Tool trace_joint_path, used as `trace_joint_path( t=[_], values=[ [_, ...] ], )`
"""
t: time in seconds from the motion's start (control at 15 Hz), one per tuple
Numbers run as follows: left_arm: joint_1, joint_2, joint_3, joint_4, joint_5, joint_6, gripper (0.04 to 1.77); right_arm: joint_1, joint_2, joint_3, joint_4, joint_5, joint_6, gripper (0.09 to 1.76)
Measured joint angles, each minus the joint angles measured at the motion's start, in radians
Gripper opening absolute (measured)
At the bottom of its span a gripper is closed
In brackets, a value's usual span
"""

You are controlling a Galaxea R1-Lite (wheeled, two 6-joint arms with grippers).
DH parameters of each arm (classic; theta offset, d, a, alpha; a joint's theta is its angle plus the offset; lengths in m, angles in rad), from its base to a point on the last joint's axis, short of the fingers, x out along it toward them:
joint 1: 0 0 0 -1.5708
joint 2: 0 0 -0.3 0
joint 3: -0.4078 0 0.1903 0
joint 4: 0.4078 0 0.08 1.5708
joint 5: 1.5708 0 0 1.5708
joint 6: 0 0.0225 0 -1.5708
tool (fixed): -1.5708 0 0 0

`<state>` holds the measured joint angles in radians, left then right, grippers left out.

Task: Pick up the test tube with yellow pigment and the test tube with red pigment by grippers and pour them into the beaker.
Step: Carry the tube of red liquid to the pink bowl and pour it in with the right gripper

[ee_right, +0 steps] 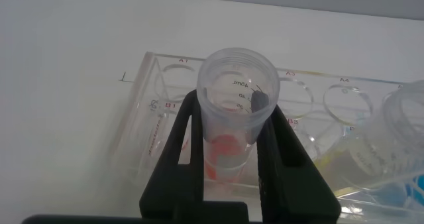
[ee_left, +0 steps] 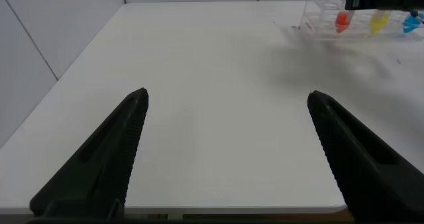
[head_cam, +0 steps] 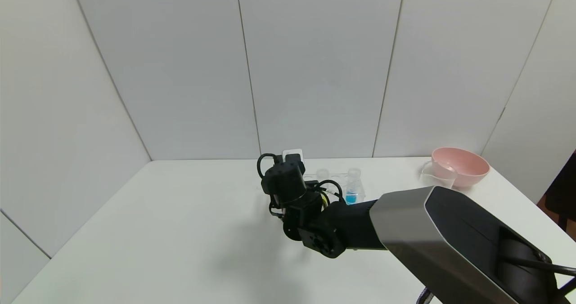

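Two arms are in the room, and only the right one is at work. On the left side, the left tool (ee_left: 225,151) is held well above a bare part of the white counter (head_cam: 180,232), well apart from the glassware, and its two black fingers (ee_left: 106,158) are spread wide with nothing between them.

Near the middle of the counter, close to the back wall, a clear plastic rack (ee_right: 149,118) stands. The right tool (ee_right: 228,154) has reached it from the right side; in the head view its wrist covers most of the rack. Its fingers (ee_right: 175,151) are pressed against both sides of the tube with red liquid (ee_right: 235,101), so it pinches this tube just under the rim. The tube is upright and its bottom, with the red liquid, is in a hole of the rack at the left end. Just beside it to the right, the tube with yellow liquid (ee_right: 361,164) sits in the rack, and after it the tube with blue liquid (head_cam: 352,188).

Far to the right, at the back corner of the counter, a small clear beaker (head_cam: 433,174) stands touching or just beside a pink bowl (head_cam: 463,165); I cannot tell which.
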<state>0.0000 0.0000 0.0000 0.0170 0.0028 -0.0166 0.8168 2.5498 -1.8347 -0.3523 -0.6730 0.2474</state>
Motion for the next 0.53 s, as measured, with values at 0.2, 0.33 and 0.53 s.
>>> trace_joint_path(
  t=[0.2,0.33,0.53],
  values=[
    [0.000,0.000,0.000,0.000,0.000,0.000,1.72,-0.003,-0.007,0.000,0.000,0.000,0.000,0.52],
    [0.000,0.000,0.000,0.000,0.000,0.000,1.72,-0.004,-0.009,0.000,-0.001,0.000,-0.001,0.52],
    [0.000,0.000,0.000,0.000,0.000,0.000,1.72,-0.004,-0.009,0.001,-0.002,0.000,-0.001,0.52]
  ],
)
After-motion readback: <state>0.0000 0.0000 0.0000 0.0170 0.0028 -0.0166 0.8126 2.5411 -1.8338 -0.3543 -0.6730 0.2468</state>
